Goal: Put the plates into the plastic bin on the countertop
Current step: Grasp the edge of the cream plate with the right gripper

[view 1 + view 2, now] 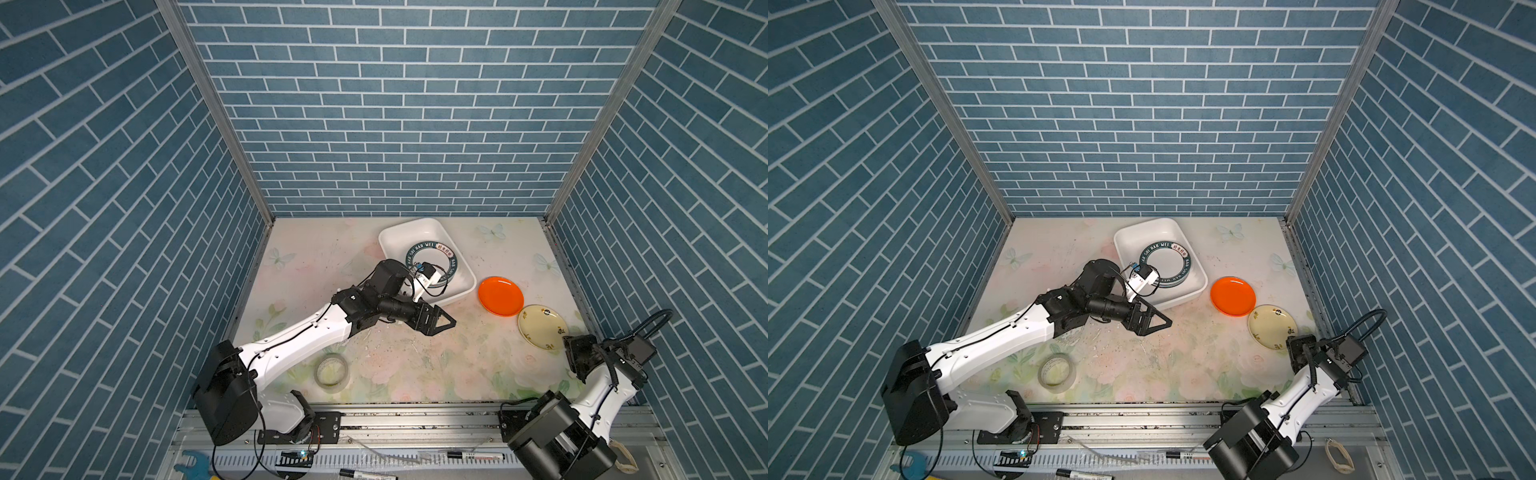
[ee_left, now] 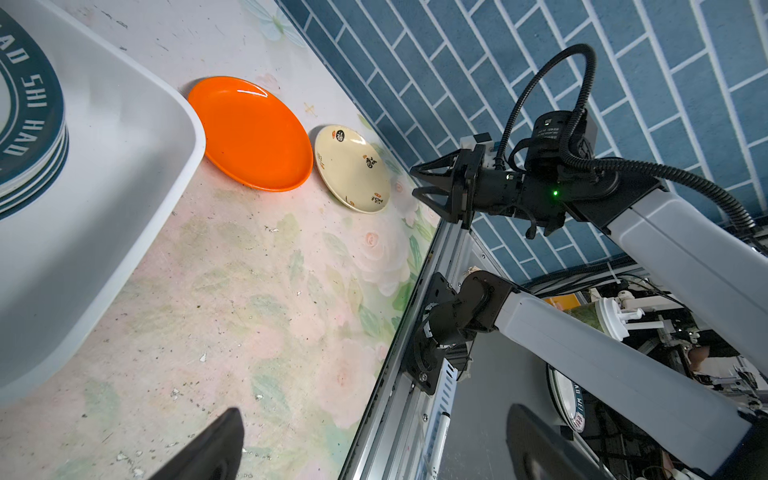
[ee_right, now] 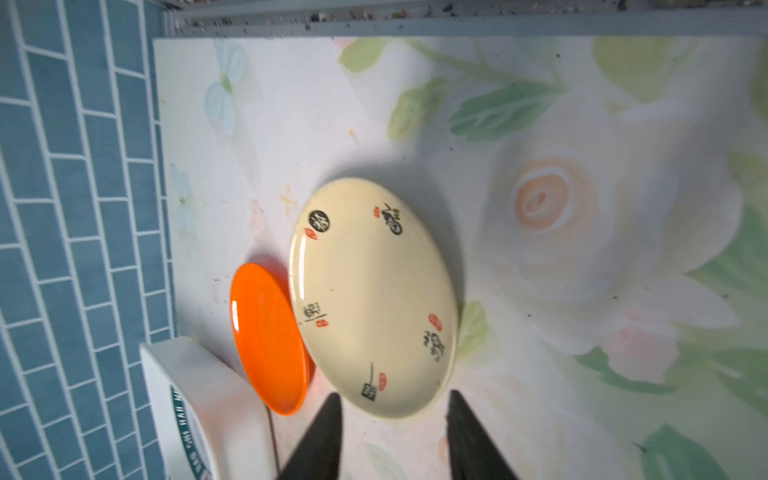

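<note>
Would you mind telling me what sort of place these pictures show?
Probably a mock kitchen serving as a robot test cell: blue brick-pattern wall panels, a floral countertop, and two robot arms mounted on an aluminium rail.

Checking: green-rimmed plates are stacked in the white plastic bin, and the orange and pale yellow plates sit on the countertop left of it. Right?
Wrong side: both top views show the plain orange round plate and the pale yellow round plate on the floral countertop to the right of the white glossy plastic bin. The green-rimmed white plates are stacked in it.
</note>
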